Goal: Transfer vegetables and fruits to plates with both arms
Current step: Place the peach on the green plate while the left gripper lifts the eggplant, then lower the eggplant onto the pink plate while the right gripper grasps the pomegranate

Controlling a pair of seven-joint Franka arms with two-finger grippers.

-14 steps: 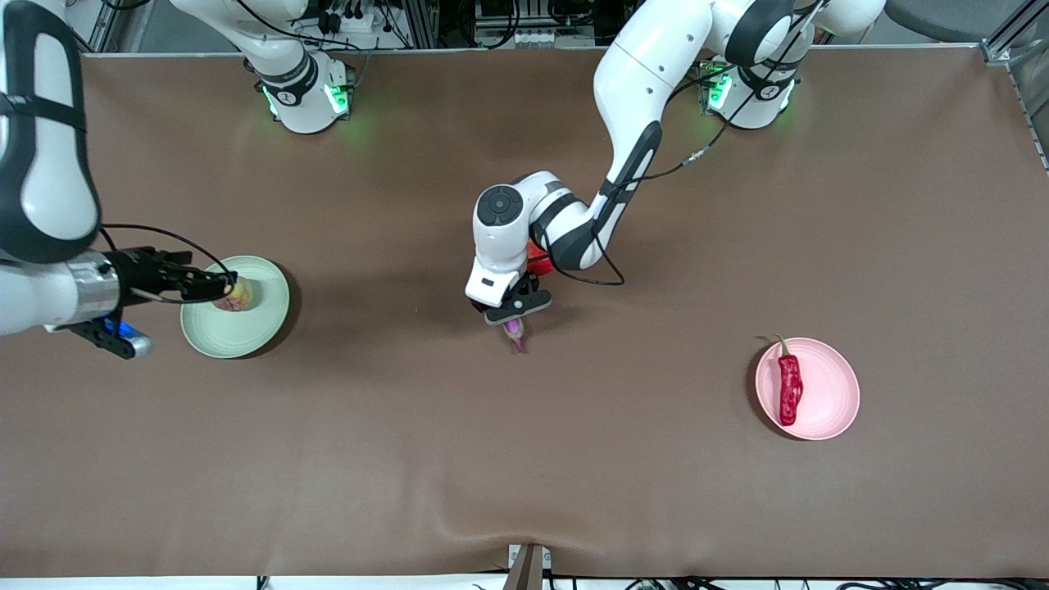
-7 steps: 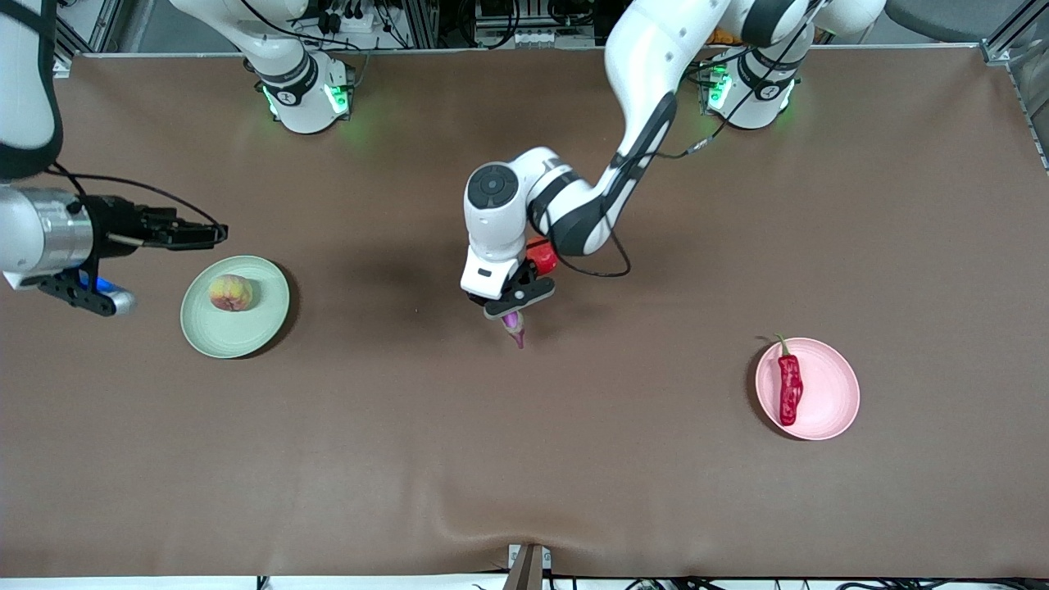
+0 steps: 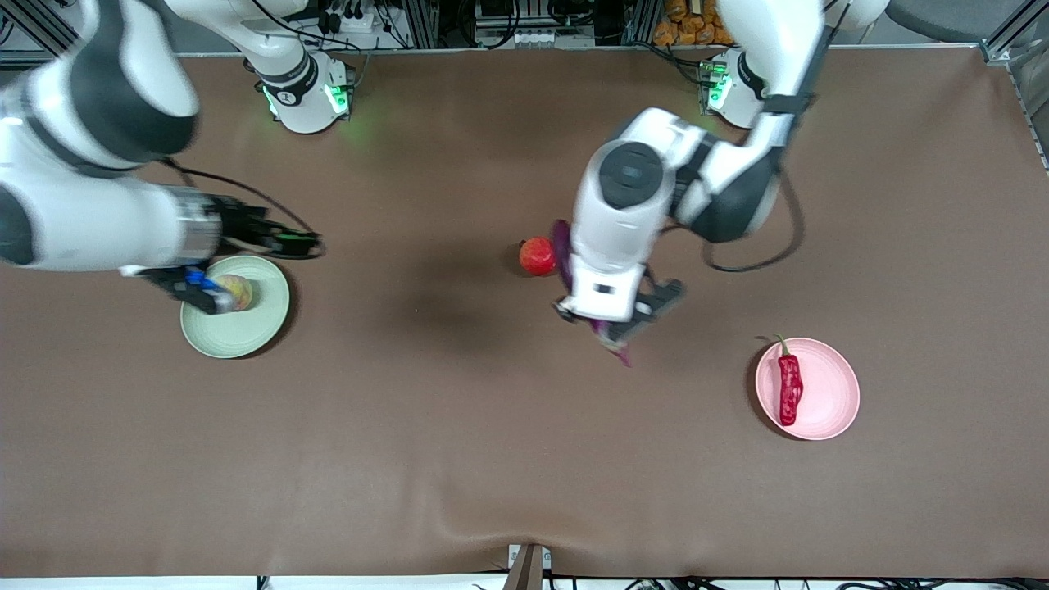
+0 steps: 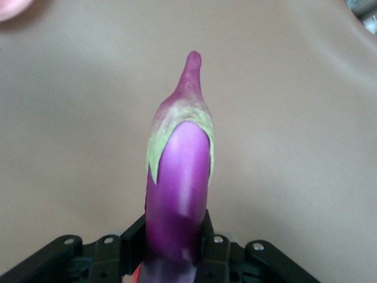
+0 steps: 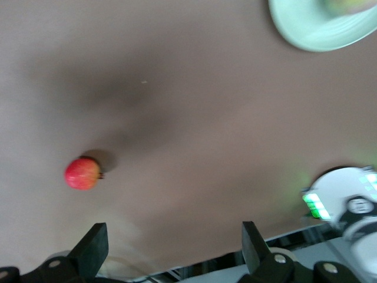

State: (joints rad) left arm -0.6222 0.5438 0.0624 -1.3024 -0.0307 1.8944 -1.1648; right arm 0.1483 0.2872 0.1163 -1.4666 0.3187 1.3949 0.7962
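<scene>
While the left gripper (image 3: 616, 321) squeezes the eggplant (image 4: 178, 177) in the air, its long body sticks out both ways, stem toward the pink plate (image 3: 828, 385), where the chili (image 3: 788, 387) lies. The right gripper (image 3: 299, 240), jaws wide and empty, points at the red fruit (image 3: 537, 256), probably its next pick; the peach (image 3: 236, 292) sits on the green plate (image 3: 246, 332).

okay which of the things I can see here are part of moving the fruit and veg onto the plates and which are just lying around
Part of the job:
eggplant, shut in the left gripper
pomegranate, on the table
peach, on the green plate
chili pepper, on the pink plate
right gripper, open

Just lying about:
brown table cover
cables along the robots' edge
</scene>
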